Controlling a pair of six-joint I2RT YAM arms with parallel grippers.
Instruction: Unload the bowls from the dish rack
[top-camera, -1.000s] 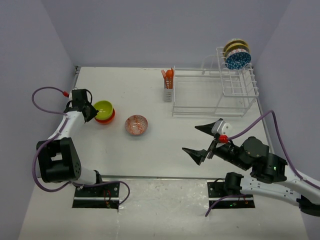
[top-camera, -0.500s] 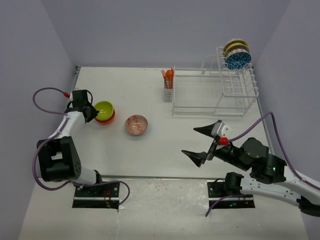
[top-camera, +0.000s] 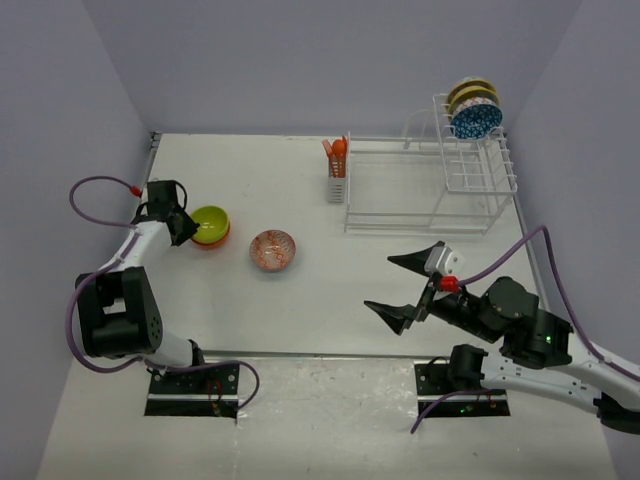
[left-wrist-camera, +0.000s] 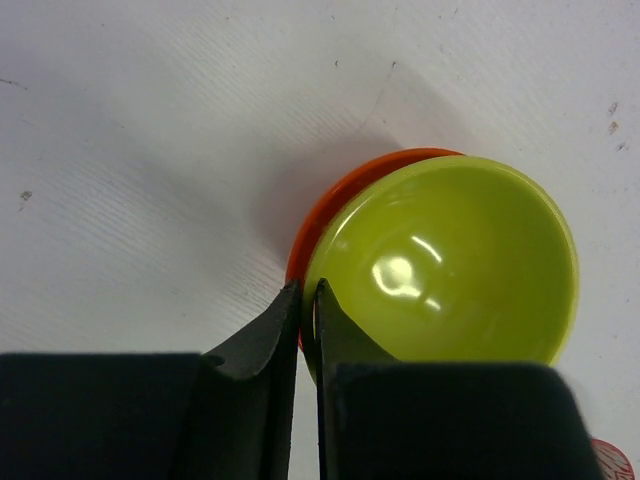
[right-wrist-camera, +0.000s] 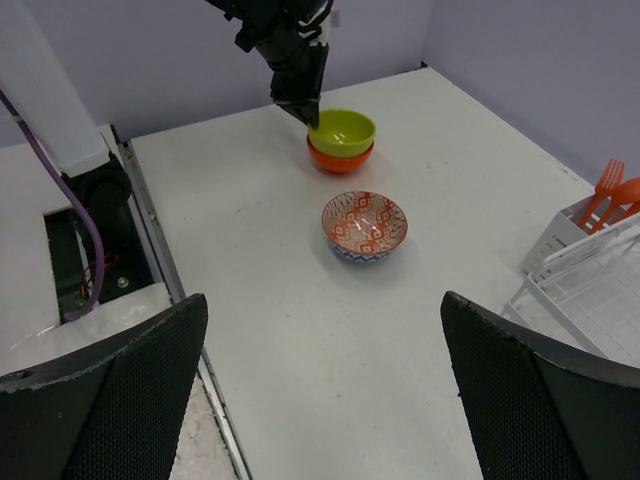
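Top external view. White table (top-camera: 300, 300). Bowls counted: six. Three are on the table and three in the white wire dish rack (top-camera: 400, 200), which stands at the far right.
- On the table, far left: one round lime-green bowl (top-camera: 210, 220) nested in one plain orange bowl (top-camera: 214, 240).
- Near them, toward the centre: one orange-red patterned bowl (top-camera: 273, 249), upright and standing apart.
- In the rack's taller slotted section, on edge: one blue patterned bowl (top-camera: 476, 121), with two yellow-rimmed bowls (top-camera: 472, 93) behind it.
- The cutlery basket (top-camera: 336, 185) at the rack's left end holds orange plastic utensils (top-camera: 337, 150).

The left gripper (top-camera: 183, 228) is closed, its tips at the green bowl's left rim. The right gripper (top-camera: 378, 280) is spread wide over bare table and holds nothing.

Left wrist view. The left gripper (left-wrist-camera: 305, 290) has its fingers pressed together with only a slit between them. The tips meet the near rims of the lime-green bowl (left-wrist-camera: 450, 260) and the plain orange bowl (left-wrist-camera: 340, 200). I cannot tell whether a rim is nipped.

Right wrist view. The right gripper (right-wrist-camera: 320, 400) is fully apart and empty. Three bowls show: the lime-green bowl (right-wrist-camera: 342, 128) on the plain orange bowl (right-wrist-camera: 340, 158), and the orange-red patterned bowl (right-wrist-camera: 364, 222) nearer. A corner of the dish rack (right-wrist-camera: 590, 290) and two utensils (right-wrist-camera: 615, 195) are at the right edge.
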